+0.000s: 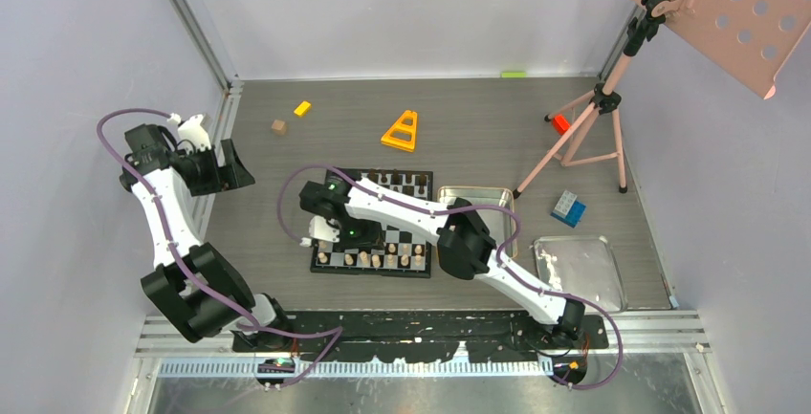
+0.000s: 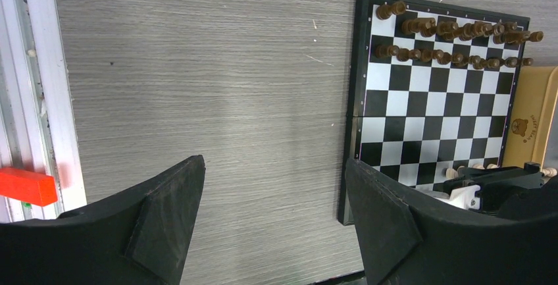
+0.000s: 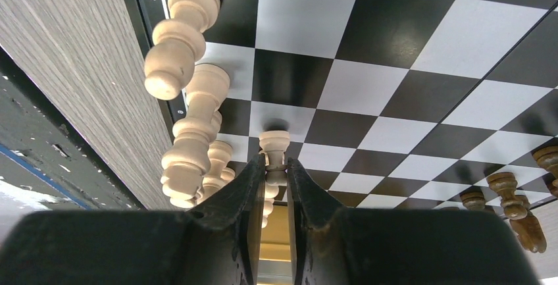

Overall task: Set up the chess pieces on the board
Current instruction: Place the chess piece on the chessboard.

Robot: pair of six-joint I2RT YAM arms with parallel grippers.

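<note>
The checkered board (image 1: 373,272) lies mid-table, with dark chess pieces (image 1: 402,183) along its far rows and pale chess pieces (image 1: 373,259) along the near edge. My right gripper (image 1: 325,230) hangs low over the middle of the board's near half. In the right wrist view my right gripper (image 3: 276,161) is shut on a pale pawn (image 3: 274,141) that stands on the board (image 3: 368,87), beside other pale pieces (image 3: 191,133). My left gripper (image 1: 230,170) is raised at the left, away from the board. In the left wrist view it (image 2: 273,161) is open over bare table, beside the board (image 2: 434,114).
A gold tin (image 1: 475,206) touches the board's right side, and a silver tray (image 1: 579,266) lies further right. An orange triangle (image 1: 401,131), a wooden cube (image 1: 278,127) and a yellow block (image 1: 303,108) sit beyond the board. At the right are a pink tripod (image 1: 593,127) and a blue block (image 1: 568,208).
</note>
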